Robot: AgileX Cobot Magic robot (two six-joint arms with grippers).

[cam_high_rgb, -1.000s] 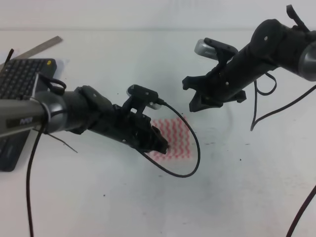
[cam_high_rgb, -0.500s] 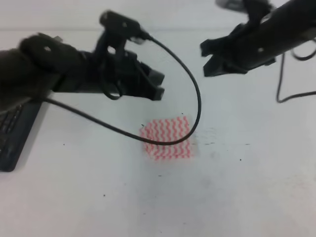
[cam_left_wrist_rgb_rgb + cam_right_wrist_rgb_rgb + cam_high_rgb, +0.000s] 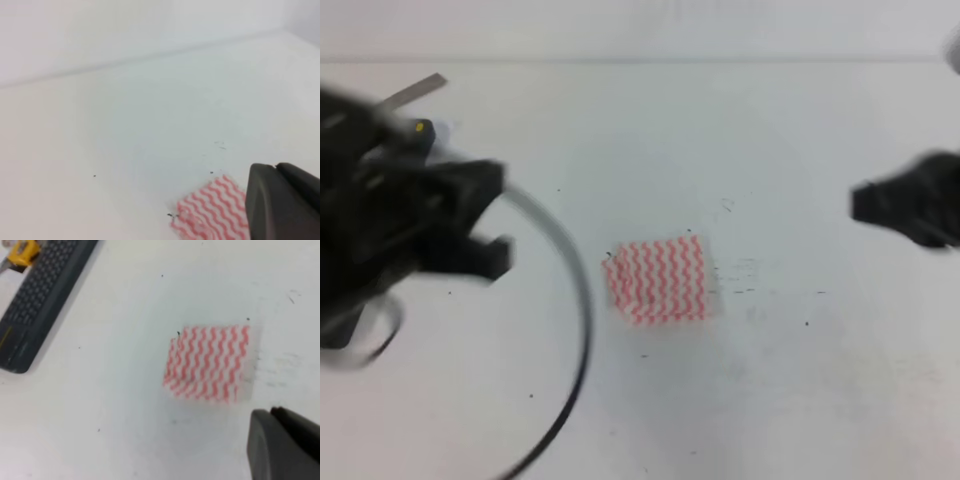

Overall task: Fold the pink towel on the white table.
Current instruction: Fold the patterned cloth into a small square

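The pink towel point(image 3: 658, 280) lies folded into a small rectangle on the white table point(image 3: 780, 400), with nothing touching it. It also shows in the left wrist view as the towel point(image 3: 212, 212) and in the right wrist view as the towel point(image 3: 210, 362). My left gripper point(image 3: 498, 218) is a blur well to the towel's left, its two fingers closed and empty. My right gripper point(image 3: 865, 205) is a dark blur far to the towel's right, also empty. Each wrist view shows two dark fingers point(image 3: 282, 200) point(image 3: 280, 445) at its lower right corner.
A dark keyboard point(image 3: 42, 300) lies at the table's left side, mostly behind my left arm in the high view. A metal ruler point(image 3: 415, 90) rests at the back left. A black cable point(image 3: 582, 330) swings from the left arm.
Both arms have pulled away from the middle, the left to the left and the right to the right. The folded towel has stayed put.
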